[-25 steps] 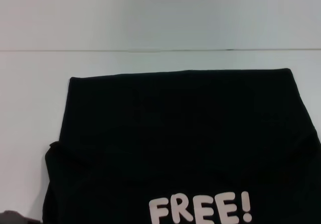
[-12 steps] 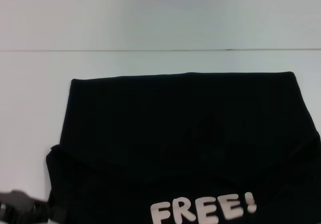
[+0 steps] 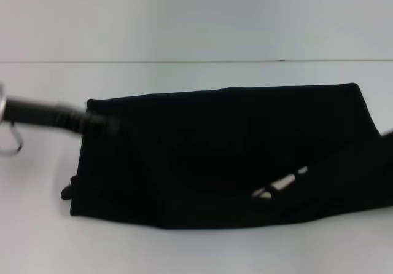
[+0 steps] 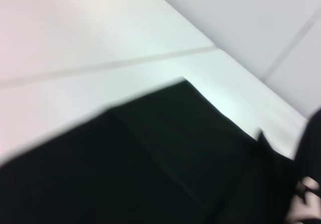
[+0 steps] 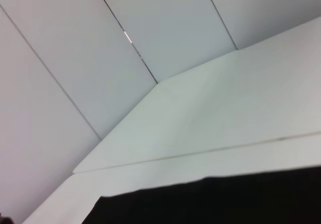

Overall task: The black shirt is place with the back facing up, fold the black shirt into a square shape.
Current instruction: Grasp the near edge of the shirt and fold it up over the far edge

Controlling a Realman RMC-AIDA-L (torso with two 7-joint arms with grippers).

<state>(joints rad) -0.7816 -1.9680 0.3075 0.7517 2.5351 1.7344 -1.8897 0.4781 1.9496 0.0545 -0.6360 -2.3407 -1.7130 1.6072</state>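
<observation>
the large black soft fabric t-shirt (image 3: 221, 154) lies folded into a wide band across the middle of the white tabletop (image 3: 184, 249), pale lettering peeking from a crease. the left claw (image 3: 92, 121) reaches in at the shirt's far left corner; whether it is clenched on cloth i cannot tell. the right claw is cut off at the right edge, its state unreadable too. to fold well, both corners should travel level and land edge on edge. the shirt's right end runs out of view.
</observation>
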